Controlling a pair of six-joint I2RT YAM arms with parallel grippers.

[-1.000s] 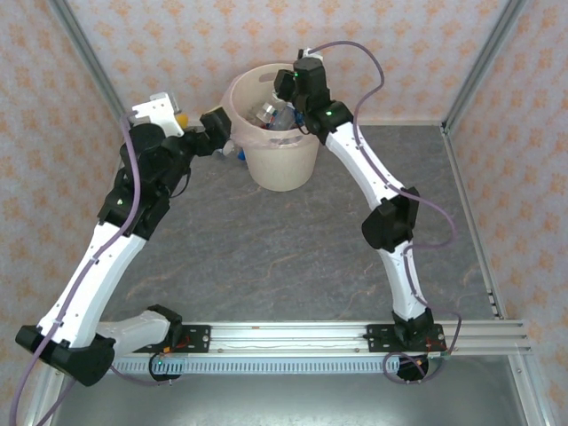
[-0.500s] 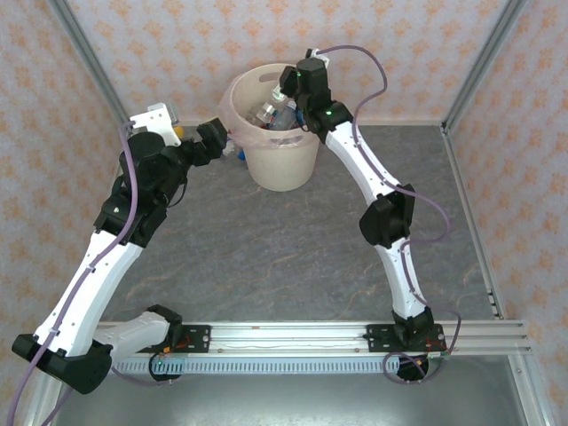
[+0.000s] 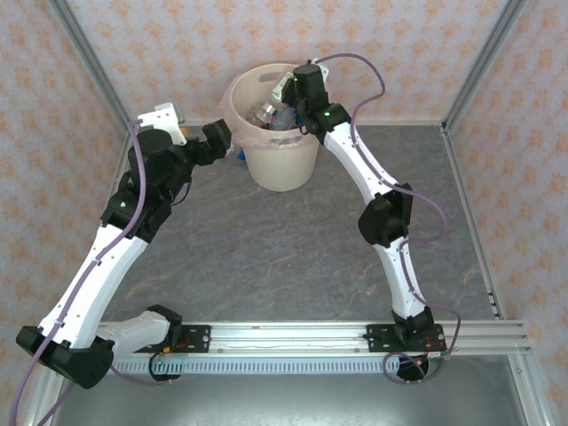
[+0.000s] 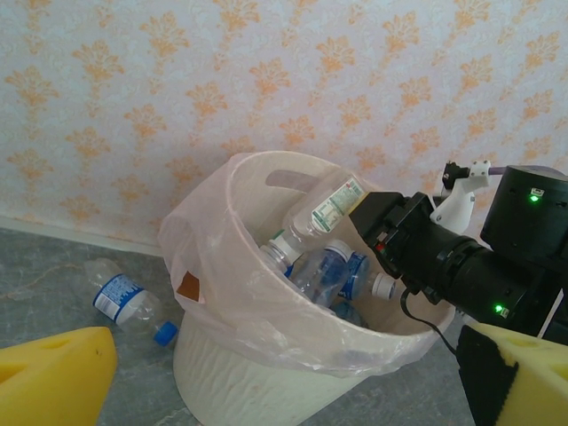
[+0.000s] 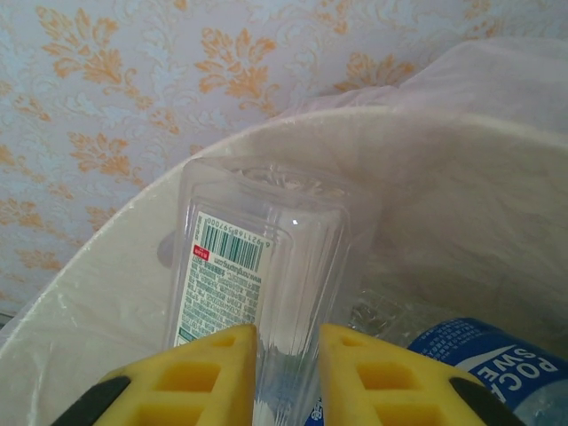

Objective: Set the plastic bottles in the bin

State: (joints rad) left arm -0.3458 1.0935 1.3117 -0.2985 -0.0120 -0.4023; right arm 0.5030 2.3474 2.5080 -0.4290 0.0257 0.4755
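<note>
Plastic bottle (image 5: 266, 257): clear, boxy, pinched in right gripper (image 5: 286, 344).

White "POC" over "SWE" marks a blue-labelled plastic bottle (image 5: 484, 364); small print on the clear square plastic bottle (image 5: 284, 257) is unreadable.

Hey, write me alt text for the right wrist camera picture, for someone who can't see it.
The right gripper, with yellow pads, is clamped on a clear plastic bottle with a barcode label, held at the mouth of the cream bin. A blue-labelled bottle lies inside the bin at lower right, and orange-patterned wallpaper is behind.
</note>
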